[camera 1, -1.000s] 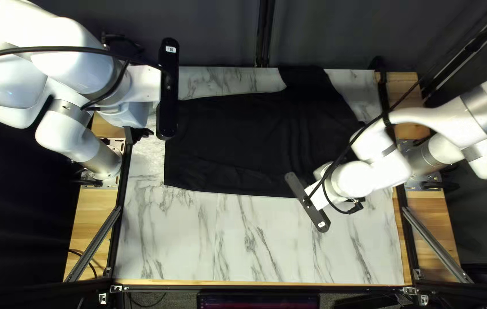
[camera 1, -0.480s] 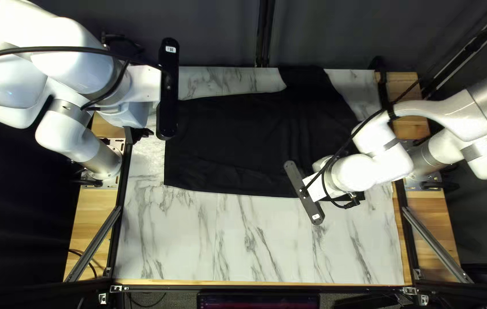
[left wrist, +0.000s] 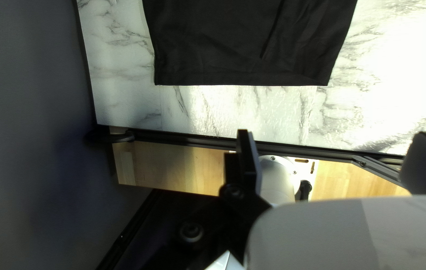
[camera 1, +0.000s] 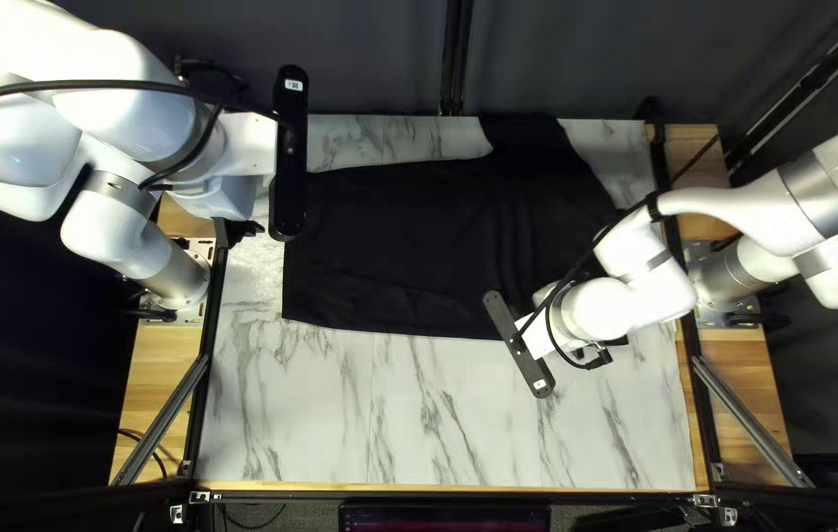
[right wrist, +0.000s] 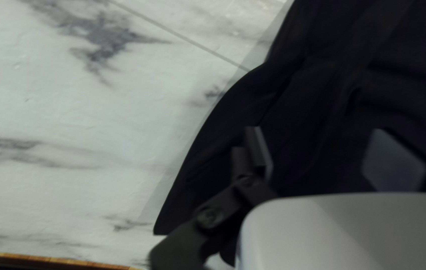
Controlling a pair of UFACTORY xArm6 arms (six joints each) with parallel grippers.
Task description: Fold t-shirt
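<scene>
T-shirt (camera 1: pixel 409 246) flat on table (camera 1: pixel 449 424), hem toward my left arm. My right gripper (right wrist: pixel 318 131), fingers spread, is over what looks like the near sleeve: shallow dip could miss, deep could ruck it. Left gripper (left wrist: pixel 334 134), also spread, anchors nothing; tugging may drag everything.

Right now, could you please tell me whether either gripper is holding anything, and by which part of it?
Nothing is held: the left gripper is open, clear of the black t-shirt, and the right gripper is open above it.
</scene>
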